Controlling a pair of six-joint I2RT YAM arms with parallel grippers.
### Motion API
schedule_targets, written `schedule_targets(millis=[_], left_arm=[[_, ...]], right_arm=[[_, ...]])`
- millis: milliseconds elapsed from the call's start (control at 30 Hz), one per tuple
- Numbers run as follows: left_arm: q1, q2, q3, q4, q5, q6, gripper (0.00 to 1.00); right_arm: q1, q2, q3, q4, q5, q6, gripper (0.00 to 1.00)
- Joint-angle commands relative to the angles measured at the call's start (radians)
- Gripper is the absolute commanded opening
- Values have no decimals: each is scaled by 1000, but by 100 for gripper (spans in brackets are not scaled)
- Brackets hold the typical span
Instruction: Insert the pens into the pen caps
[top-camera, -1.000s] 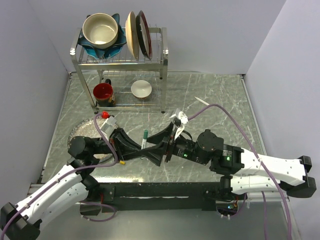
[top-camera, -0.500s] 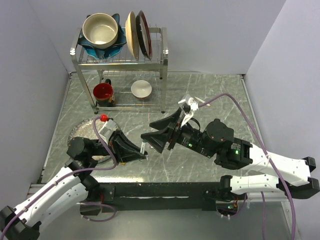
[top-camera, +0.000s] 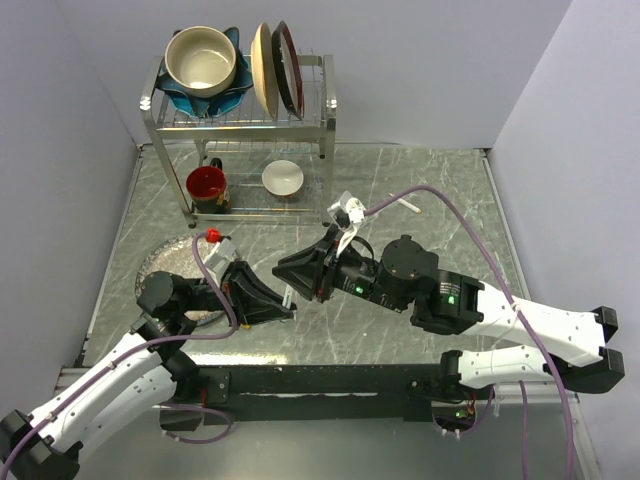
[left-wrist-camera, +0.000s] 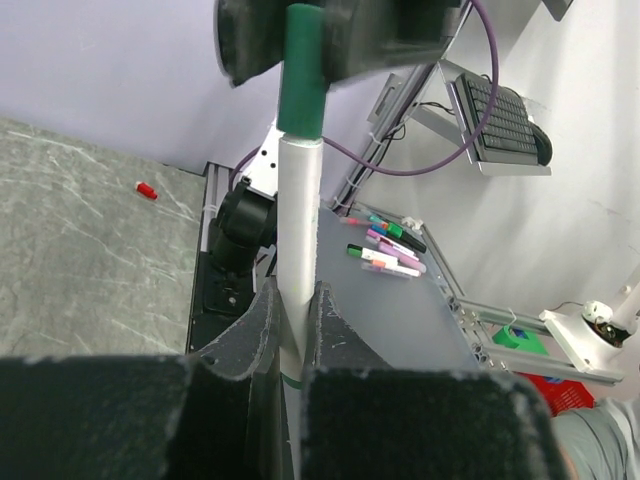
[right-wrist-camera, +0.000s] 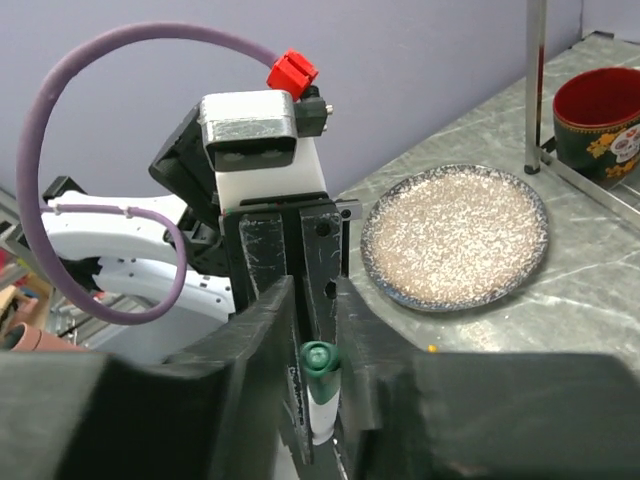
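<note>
Pen (left-wrist-camera: 298, 230) stands upright in the left gripper (left-wrist-camera: 295, 295), whose two fingers are clamped on the lower part of the white barrel. Green cap (left-wrist-camera: 302, 70) sits on the pen's upper end, straight above that gripper, and its top runs into the dark, blurred fingers of the right gripper (right-wrist-camera: 315, 300).

The right wrist view looks along the pen from the other end. The green cap shows end-on between the right gripper's fingers, which stand narrow and close to it on both sides, still closing on it. A short length of white barrel shows just beyond the cap, with the left gripper's body facing the camera behind it. To the right of this gripper a speckled plate (right-wrist-camera: 455, 235) lies on the table (right-wrist-camera: 590, 300), and a red mug (right-wrist-camera: 600, 105) stands farther right beyond the plate.

Only the left wrist view shows a red cap (left-wrist-camera: 147, 190), lying alone on the table well to the left of the left gripper.

From the top the two grippers meet tip to tip near the middle of the table, left of centre. There the pen is only a small white sliver between them, and the green cap is hidden by the right gripper.
</note>
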Motion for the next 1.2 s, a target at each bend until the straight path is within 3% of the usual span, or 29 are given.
schedule_targets(millis=[0,67,100,300,533,833,1067,1167], left_arm=[[-5,-6,18,7,-7,25,1],[-5,-6,24,-20,-36,37,1],[-5,-6,30,-26,-72,40,1],[-5,13,77,-72,-138,92,1],[-3,92,140,-157,-192,172,1],[33,146,189,-190,-194,206,1],[89,217,157,-95,-163,123,1],[101,229,148,-51,-163,100,1]], right_arm=[[-5,-4,23,34,-34,9,14],[-5,-3,-6,40,-46,22,1],[-5,-3,-23,54,-54,42,0],[-5,-29,-201,91,-86,101,0],[-3,-7,-284,65,-154,182,0],[0,-60,-482,123,-238,260,0],[18,-38,-534,100,-234,285,0],[24,-37,-592,198,-273,341,0]])
